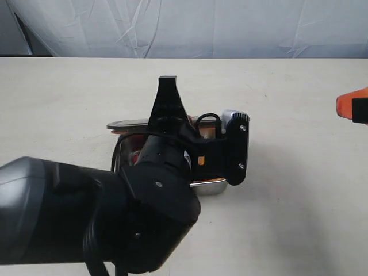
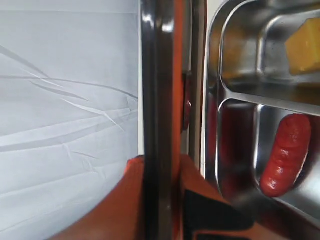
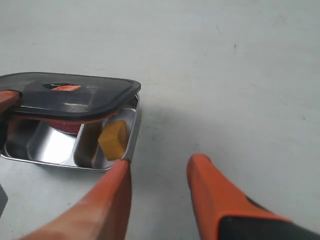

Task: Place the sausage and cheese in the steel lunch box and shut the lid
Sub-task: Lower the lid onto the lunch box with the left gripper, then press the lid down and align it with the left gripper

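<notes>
Smoky lid (image 2: 157,90) tight in left end effector (image 2: 160,165); right end effector (image 3: 160,164) open, empty.

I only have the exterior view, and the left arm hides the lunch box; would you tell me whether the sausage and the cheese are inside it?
Observer: Yes. In the left wrist view the sausage lies in one compartment of the steel lunch box and the cheese in the other.
Operator: Thank you. Is the lid seated?
Observer: No. The right wrist view shows the lid over most of the box, with the cheese end uncovered.
Operator: Which gripper has it?
Observer: The left gripper is shut on the lid's edge; the right gripper is open, holds nothing and is apart from the box.
</notes>
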